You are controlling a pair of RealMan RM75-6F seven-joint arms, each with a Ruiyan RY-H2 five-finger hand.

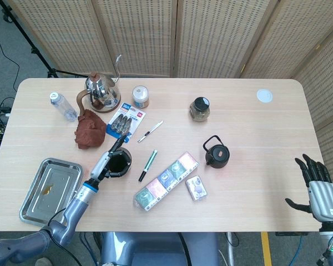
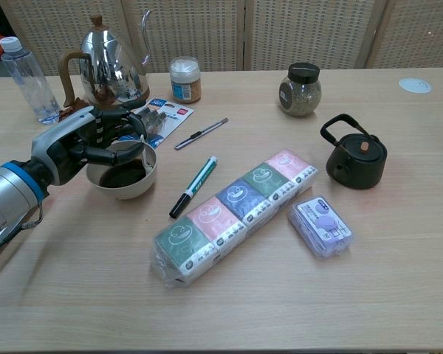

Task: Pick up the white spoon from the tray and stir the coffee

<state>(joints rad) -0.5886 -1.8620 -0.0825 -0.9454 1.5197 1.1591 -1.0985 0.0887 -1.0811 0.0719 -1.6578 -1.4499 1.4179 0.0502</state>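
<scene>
Spread across a pale wooden surface (image 1: 255, 127): kettle (image 1: 102, 90), steel tray (image 1: 50, 188), coffee bowl (image 2: 122, 174), black teapot (image 1: 216, 153), marker (image 1: 147, 164), tissue packs (image 1: 165, 180).

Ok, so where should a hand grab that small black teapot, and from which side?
Take the black teapot by its arched bail handle, coming straight down from above. The handle leans to the back left of the lid, leaving a gap for fingers to hook, and nothing crowds it.

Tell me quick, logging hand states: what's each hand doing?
Left hand: holding the white spoon in the coffee cup.
Right hand: open, holding nothing.
</scene>
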